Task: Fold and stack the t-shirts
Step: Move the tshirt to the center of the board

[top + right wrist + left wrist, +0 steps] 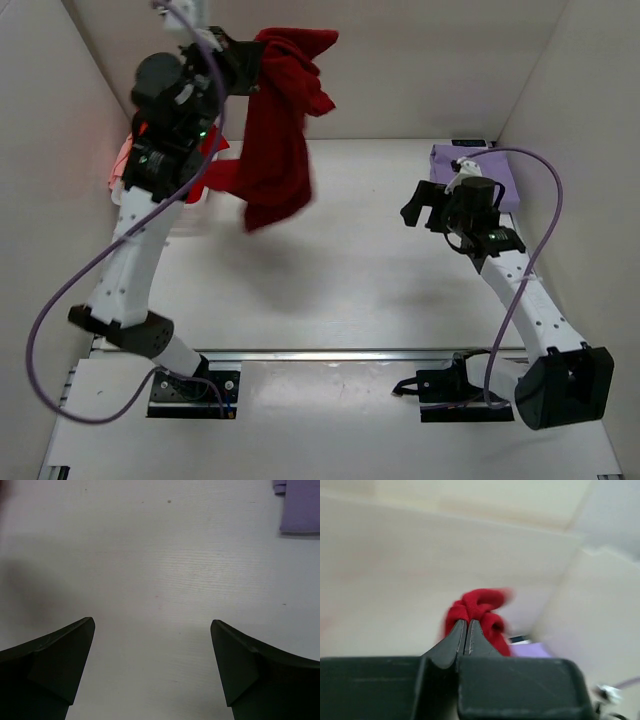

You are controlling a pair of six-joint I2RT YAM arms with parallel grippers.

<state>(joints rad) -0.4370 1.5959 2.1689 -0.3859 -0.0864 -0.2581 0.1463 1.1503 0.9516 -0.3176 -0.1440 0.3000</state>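
Note:
High at the back left, my left gripper (258, 62) is shut on a bunch of the dark red t-shirt (280, 130). The shirt hangs from it in a long crumpled drape above the table. In the left wrist view the jaws (466, 624) are pressed together, with red cloth (481, 605) bulging just beyond the tips. A folded lavender t-shirt (478, 165) lies at the back right, and its corner (300, 505) also shows in the right wrist view. My right gripper (420, 205) hovers open over bare table in front of it, with nothing between its fingers (152, 630).
Pale pink cloth (118, 165) and a bright red-orange patch (208, 185) show at the far left, mostly hidden behind the left arm. White walls close in the table (360, 270) on the left, back and right. A purple cable (545, 200) loops off the right arm.

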